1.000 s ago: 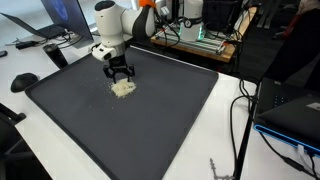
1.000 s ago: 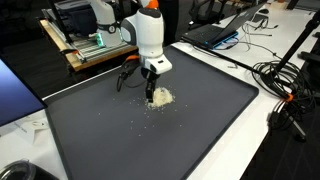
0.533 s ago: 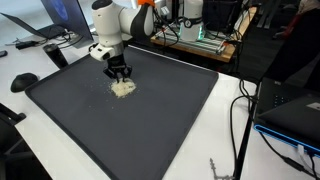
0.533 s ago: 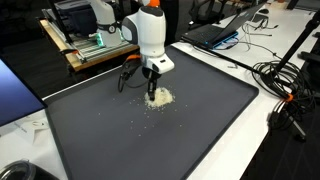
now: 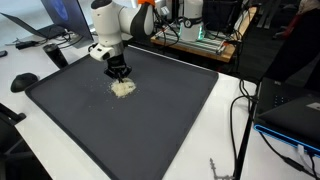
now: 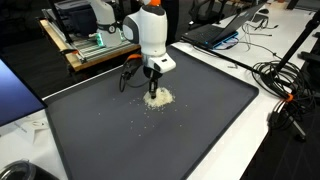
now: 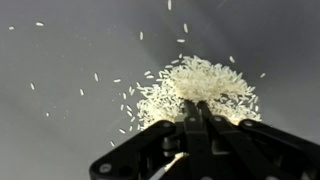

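**Rice heap under the pincer**

The pincer (image 7: 197, 112) is down with its tips in a small heap of rice (image 7: 200, 85). Its two fingers are pressed close together, and I can see nothing held between them. In both exterior views the pincer (image 5: 119, 73) points straight down, with its tips in the heap (image 5: 123, 88).

The rice lies on a big dark mat (image 5: 150, 125), up near the back part of it. The mat lies on a white worktop (image 5: 228, 125).

How far along is the work? Most of the rice sits in one neat heap, so I think that part is mostly done. Many loose grains (image 7: 95, 77) lie spread on the mat beside the heap, some near and some well apart. A few more show in an exterior view (image 6: 146, 108). Those grains are left outside the heap.
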